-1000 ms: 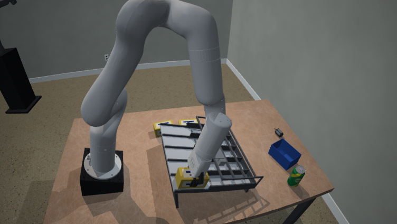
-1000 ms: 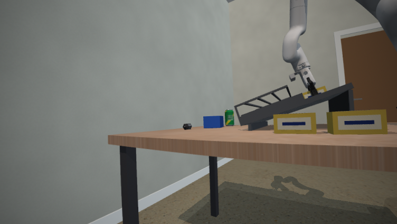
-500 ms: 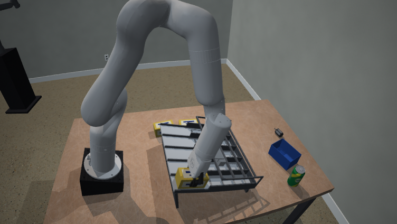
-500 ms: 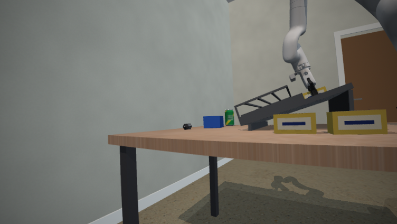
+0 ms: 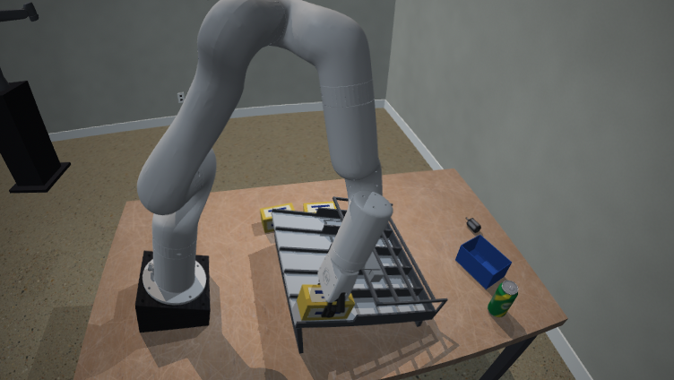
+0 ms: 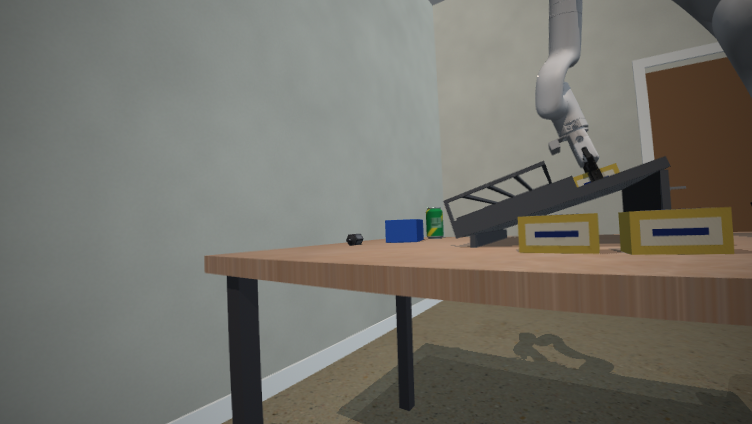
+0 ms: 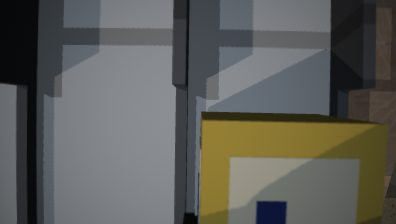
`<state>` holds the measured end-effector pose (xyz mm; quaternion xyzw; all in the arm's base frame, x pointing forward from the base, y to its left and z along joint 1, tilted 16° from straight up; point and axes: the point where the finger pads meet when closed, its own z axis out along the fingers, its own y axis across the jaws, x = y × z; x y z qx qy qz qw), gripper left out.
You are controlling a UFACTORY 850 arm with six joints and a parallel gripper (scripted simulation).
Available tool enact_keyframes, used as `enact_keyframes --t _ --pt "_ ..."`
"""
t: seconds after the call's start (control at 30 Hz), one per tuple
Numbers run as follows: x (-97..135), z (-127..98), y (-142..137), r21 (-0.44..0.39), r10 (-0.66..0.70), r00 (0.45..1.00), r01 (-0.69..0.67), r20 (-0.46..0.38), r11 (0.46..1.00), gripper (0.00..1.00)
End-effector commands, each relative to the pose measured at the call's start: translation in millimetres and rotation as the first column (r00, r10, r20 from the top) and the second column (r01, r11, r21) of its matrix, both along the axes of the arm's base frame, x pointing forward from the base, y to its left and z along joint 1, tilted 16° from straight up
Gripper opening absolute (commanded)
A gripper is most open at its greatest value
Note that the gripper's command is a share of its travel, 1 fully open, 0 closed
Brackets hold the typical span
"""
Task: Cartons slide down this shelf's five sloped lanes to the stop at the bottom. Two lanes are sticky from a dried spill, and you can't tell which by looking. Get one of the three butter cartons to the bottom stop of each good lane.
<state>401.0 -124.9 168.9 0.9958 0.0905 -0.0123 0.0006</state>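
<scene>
Clamped on a yellow butter carton (image 5: 316,302) with the gripper (image 5: 333,308), at the raised end of the sloped shelf (image 5: 368,319), in the outermost lane on the side away from the other two cartons; judged to be the placing step, with the carton set on or just above the lane surface, contact not certain from these views; next move, by judgement, calls for opening the fingers cleanly and backing off along the lane's axis, so as to see whether the carton runs down to the bottom stop (image 6: 493,185) or sticks; two more butter cartons (image 6: 558,232) (image 6: 676,230) lying on the wooden table (image 6: 368,263) beside the shelf; also there, well apart from it, a blue bin (image 5: 482,260), a green can (image 5: 502,297), a small black object (image 5: 472,224); grey walls, speckled floor, a brown door (image 6: 700,110).
</scene>
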Motion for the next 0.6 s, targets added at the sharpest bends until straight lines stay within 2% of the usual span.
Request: enact_keyframes --t 0.0,0.07,0.1,0.57 --pt "0.6 0.6 -0.2 0.000 0.000 1.000 0.000 0.001 1.000 0.00" --pt "0.6 0.6 -0.2 0.000 0.000 1.000 0.000 0.001 1.000 0.00" --pt "0.6 0.6 -0.2 0.000 0.000 1.000 0.000 0.001 1.000 0.75" --pt "0.6 0.6 -0.2 0.000 0.000 1.000 0.000 0.001 1.000 0.75"
